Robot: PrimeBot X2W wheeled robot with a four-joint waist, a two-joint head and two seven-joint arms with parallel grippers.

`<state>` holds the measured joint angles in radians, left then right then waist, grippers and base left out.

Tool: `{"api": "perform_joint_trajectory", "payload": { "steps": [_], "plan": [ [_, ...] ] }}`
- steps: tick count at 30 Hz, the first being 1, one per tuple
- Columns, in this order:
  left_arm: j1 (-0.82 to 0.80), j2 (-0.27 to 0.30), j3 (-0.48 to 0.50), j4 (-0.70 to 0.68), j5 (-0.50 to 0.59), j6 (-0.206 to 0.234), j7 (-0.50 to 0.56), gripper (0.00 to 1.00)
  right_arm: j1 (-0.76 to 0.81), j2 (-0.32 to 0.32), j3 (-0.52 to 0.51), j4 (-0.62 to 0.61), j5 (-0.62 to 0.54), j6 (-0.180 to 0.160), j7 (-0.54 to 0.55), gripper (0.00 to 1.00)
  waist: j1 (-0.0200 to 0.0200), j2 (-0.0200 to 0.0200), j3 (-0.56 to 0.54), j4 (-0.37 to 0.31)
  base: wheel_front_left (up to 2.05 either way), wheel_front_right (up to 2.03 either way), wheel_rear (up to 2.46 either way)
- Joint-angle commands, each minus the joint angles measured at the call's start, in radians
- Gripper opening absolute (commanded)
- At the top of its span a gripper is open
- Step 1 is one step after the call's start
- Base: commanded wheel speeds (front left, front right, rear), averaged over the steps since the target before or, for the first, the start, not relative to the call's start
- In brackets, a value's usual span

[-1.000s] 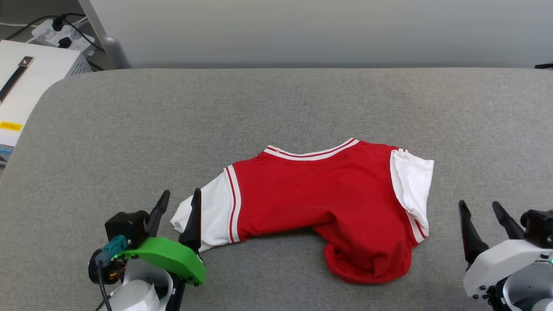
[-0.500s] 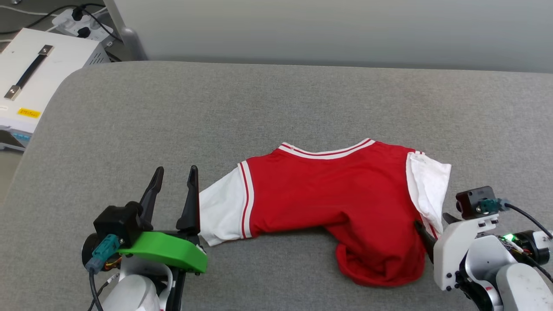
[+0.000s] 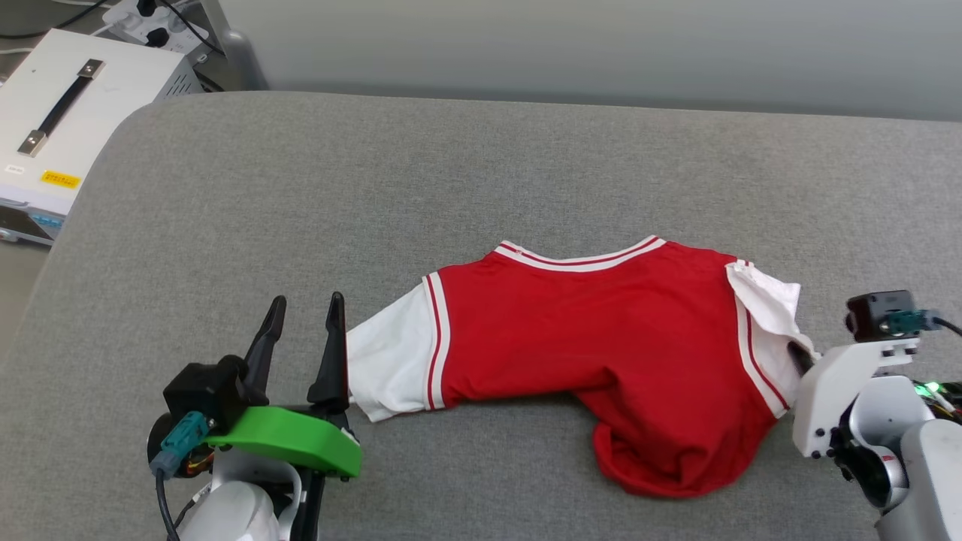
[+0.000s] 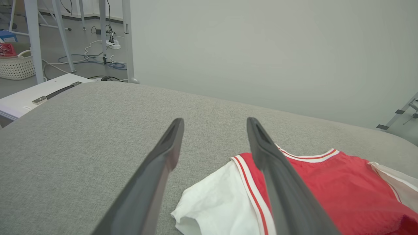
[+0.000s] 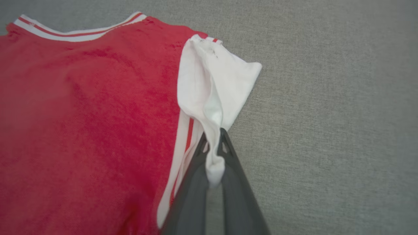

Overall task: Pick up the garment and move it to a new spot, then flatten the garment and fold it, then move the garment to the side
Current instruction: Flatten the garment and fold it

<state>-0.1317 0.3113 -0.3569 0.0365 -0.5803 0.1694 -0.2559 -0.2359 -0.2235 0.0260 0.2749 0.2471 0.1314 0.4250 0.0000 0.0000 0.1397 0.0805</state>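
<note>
**Head view:** set high over the near edge of the grey fabric-covered counter (image 3: 481, 165), facing forward and down. It takes in the whole red jersey with white sleeves (image 3: 601, 353) and the pale wall (image 3: 601, 45) beyond.

**Left wrist view:** set low and close over the counter, looking along the left claw (image 4: 215, 120) toward that wall.

**Right wrist view:** set very near, looking steeply down along the right claw (image 5: 214, 135) onto one white sleeve.

All three views share the jersey and the counter.

The garment (image 3: 601, 353) is soft, matt cloth. The table cover (image 3: 451, 188) is coarse woven fabric; the green wrist cover (image 3: 293, 447) looks smooth plastic.
</note>
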Motion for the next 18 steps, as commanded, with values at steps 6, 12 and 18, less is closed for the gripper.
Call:
{"api": "perform_joint_trajectory", "payload": {
  "steps": [6,12,18],
  "plan": [
    [0.038,-0.012,0.011,0.027,0.013,-0.018,-0.006,1.0,0.072,0.075,-0.213,0.016,0.012,-0.001,-0.039,0.0,0.0,0.0,-0.021,-0.016,0.0,0.0,0.0],
    [0.052,-0.012,0.013,0.049,0.006,-0.02,-0.006,1.0,0.149,0.147,-0.325,0.057,0.009,-0.001,-0.077,0.67,0.0,0.0,-0.029,-0.028,0.0,0.0,0.0],
    [0.06,-0.007,0.011,0.065,0.0,-0.021,-0.002,1.0,0.157,0.167,-0.345,0.01,-0.004,-0.001,-0.272,1.0,0.0,0.0,-0.032,-0.037,0.0,0.0,0.0]
  ]
}}
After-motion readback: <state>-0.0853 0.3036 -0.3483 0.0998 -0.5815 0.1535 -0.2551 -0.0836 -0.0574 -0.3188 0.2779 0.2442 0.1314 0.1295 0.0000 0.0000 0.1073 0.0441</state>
